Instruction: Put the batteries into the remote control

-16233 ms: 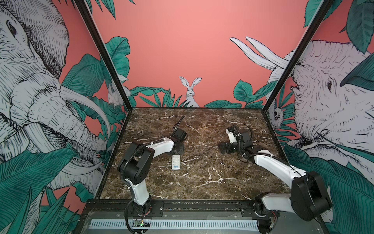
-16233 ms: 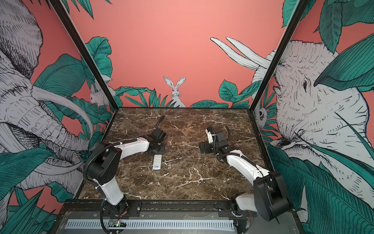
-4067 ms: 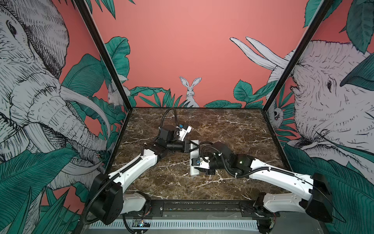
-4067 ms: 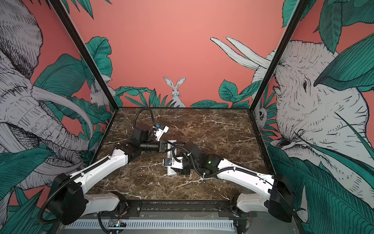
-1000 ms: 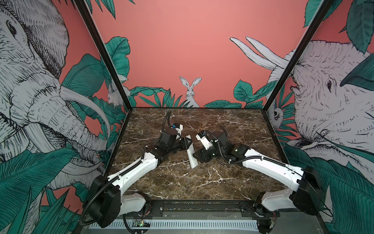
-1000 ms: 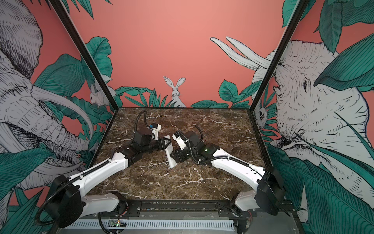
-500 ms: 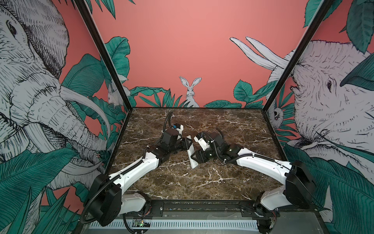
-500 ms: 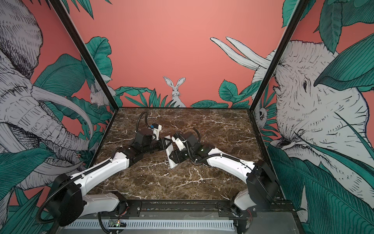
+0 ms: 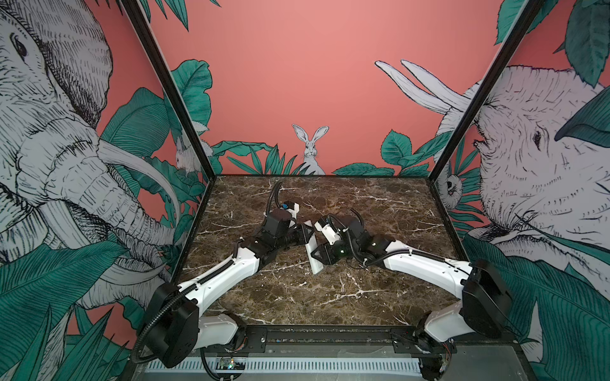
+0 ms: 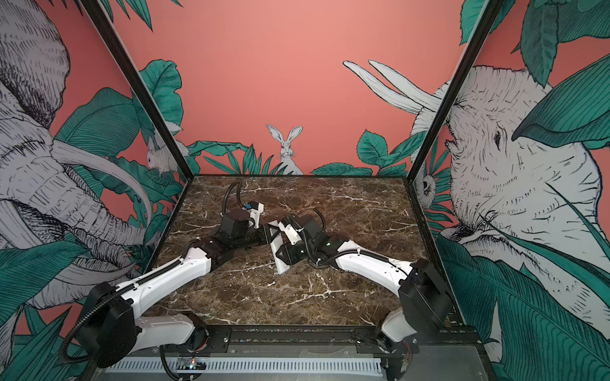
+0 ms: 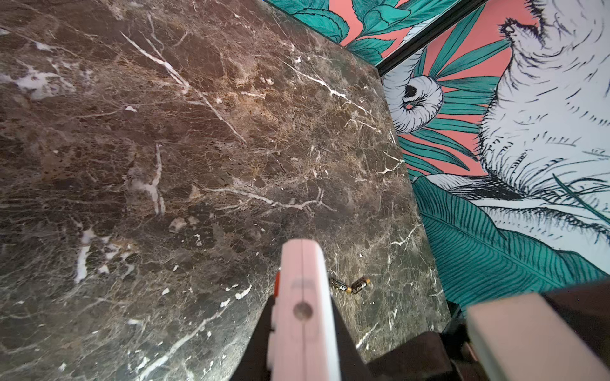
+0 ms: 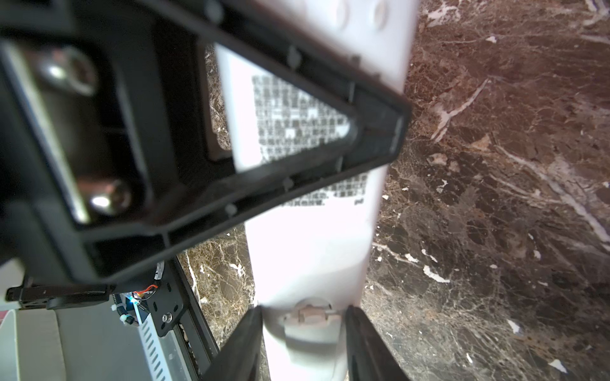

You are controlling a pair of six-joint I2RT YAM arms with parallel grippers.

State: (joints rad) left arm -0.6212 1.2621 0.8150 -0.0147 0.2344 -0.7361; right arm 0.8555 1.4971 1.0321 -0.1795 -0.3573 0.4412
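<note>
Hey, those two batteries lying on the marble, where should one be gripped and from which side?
Take one battery at mid-barrel, coming straight down with the tool's fingers across its round sides. It lies flat on the marble table, and one end nearly meets the other battery, so an end-on grip or sideways sweep would likely knock both.

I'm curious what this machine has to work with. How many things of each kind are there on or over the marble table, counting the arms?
Robot arms: 2
Remote control: 1
Batteries: 2
Total: 5
</note>
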